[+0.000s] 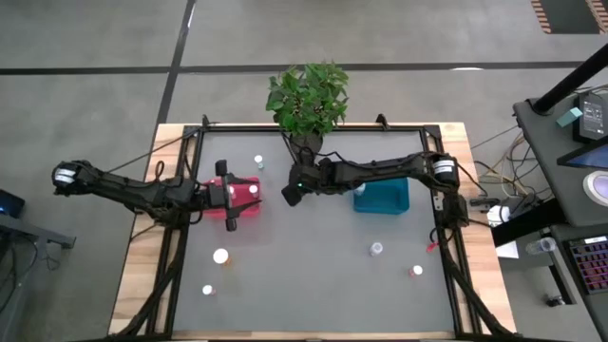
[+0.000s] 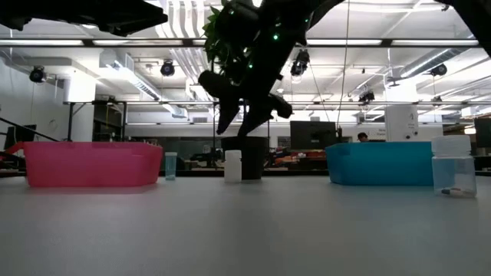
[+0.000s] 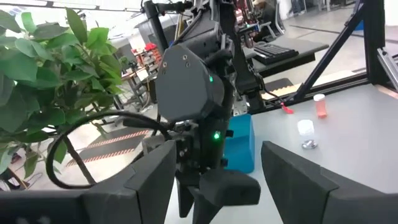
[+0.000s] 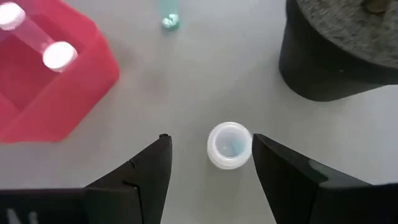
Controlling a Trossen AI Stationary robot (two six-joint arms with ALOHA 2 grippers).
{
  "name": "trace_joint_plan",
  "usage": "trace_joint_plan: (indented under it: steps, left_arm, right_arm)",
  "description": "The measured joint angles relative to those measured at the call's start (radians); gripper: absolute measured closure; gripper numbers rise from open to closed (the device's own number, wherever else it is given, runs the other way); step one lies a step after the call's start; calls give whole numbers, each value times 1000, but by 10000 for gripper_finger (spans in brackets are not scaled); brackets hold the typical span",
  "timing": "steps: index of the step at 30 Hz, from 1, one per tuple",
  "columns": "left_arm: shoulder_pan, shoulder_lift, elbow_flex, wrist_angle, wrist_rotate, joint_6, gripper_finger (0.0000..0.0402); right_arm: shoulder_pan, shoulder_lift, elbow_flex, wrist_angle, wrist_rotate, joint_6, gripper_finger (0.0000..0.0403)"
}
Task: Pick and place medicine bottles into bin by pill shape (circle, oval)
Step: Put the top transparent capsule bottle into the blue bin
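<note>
My right gripper is open, between the red bin and the teal-blue bin. It hangs above a small white-capped bottle that stands upright on the table. In the right wrist view its fingers stand on either side of the bottle. In the low view the gripper is clear above the cap. My left gripper is open and empty over the red bin, which holds two white-capped bottles. Other bottles stand loose on the table.
A black plant pot with a leafy plant stands just behind the bottle. A clear bottle stands behind the red bin. More bottles stand near the front left and front right.
</note>
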Motion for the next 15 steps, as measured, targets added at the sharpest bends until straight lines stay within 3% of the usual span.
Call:
trace_joint_plan:
  steps: [15]
  left_arm:
    - [0, 4, -5, 2, 0, 0, 185]
  right_arm:
    - [-16, 103, 65, 0, 14, -10, 193]
